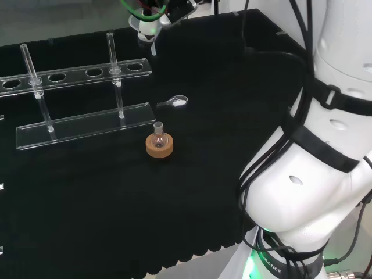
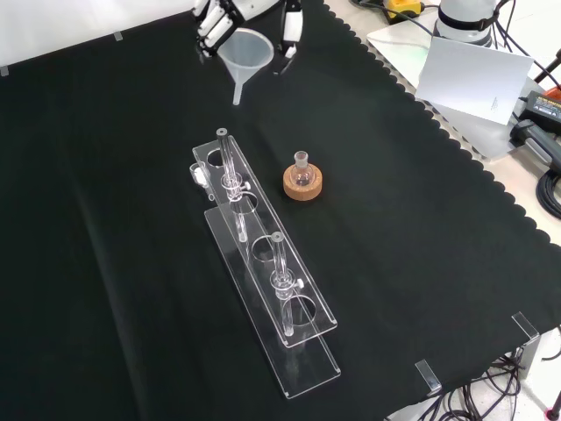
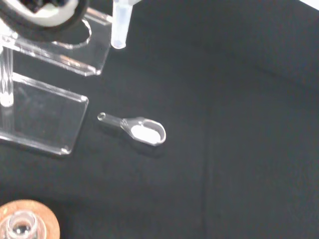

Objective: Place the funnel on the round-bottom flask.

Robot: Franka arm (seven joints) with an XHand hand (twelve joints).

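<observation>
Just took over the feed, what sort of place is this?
Likely a chemistry lab bench: a flask on a cork ring, a clear tube rack, and a funnel in the hand.

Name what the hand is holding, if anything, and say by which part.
The hand holds the clear funnel by the rim of its cone, fingers on either side, with the stem pointing down above the cloth.

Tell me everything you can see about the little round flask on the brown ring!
The round-bottom flask is small and made of clear glass, with a ball-shaped body and a short open neck pointing straight up. It sits upright in a cork ring on the black cloth, beside the clear tube rack. Nothing else touches it. The hand holds the funnel farther away.
</observation>
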